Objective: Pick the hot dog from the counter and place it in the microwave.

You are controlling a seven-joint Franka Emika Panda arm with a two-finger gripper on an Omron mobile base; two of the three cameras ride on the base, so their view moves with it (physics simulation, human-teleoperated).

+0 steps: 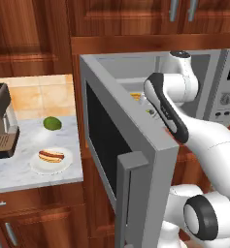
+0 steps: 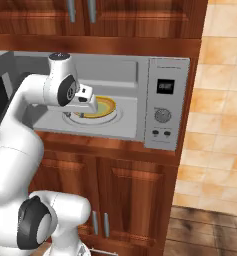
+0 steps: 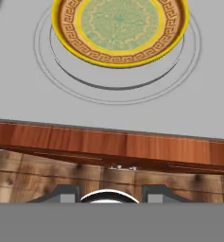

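The hot dog (image 1: 51, 156), a reddish sausage in a tan bun, lies on a white plate (image 1: 63, 166) on the marbled counter (image 1: 19, 177), left of the microwave. The grey microwave (image 2: 140, 67) stands with its door (image 1: 121, 160) swung wide open. Inside it rests a round yellow-green plate (image 3: 119, 28). My gripper (image 3: 109, 194) hangs at the microwave's front opening, just before that plate, far from the hot dog. Its fingertips (image 3: 61, 194) stand apart with nothing between them, so it is open.
A green lime (image 1: 52, 123) lies behind the hot dog's plate. A black-and-brown coffee machine (image 1: 0, 121) stands at the counter's left. The open door juts out between the counter and the cavity. The button panel (image 2: 165, 105) is on the microwave's right.
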